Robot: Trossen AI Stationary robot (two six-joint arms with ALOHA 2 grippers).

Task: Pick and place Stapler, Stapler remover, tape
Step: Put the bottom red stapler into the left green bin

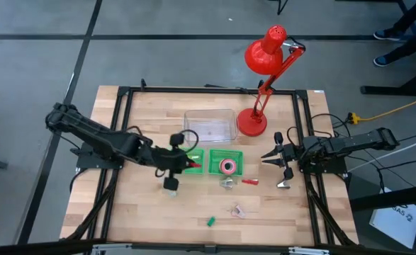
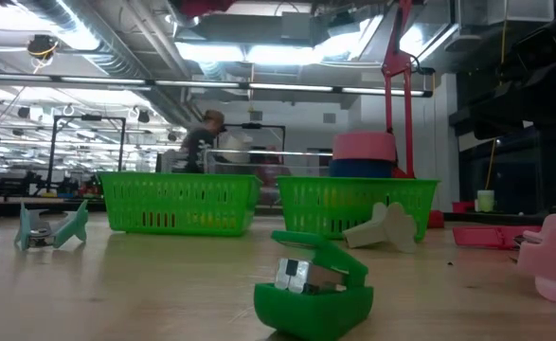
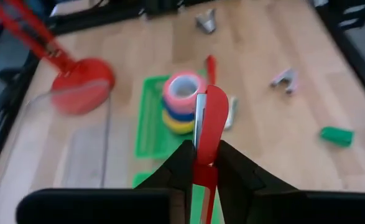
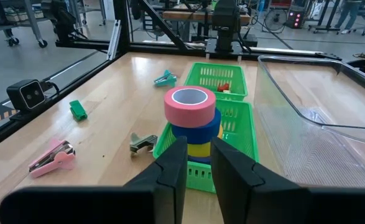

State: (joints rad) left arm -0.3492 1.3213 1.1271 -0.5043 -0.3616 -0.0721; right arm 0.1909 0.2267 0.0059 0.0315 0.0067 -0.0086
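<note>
Green mini stapler (image 1: 210, 222) and the pink staple remover (image 1: 237, 210) lie loose at the near edge of the table, the remover just right of the stapler; a silver clip-like piece (image 1: 227, 183) and a small red item (image 1: 249, 181) sit just in front of the right green basket (image 1: 236, 157). Tape (image 1: 227, 166) is stacked pink over blue over yellow inside that basket, and the left gripper (image 1: 190, 163) is over the left green basket (image 1: 198, 154), pinching a red stapler (image 3: 208, 121). Right gripper (image 1: 273, 157) waits beside the right basket with fingers slightly apart, holding nothing; clear bin (image 1: 210, 125) and red lamp (image 1: 264, 57) stand farther back.
</note>
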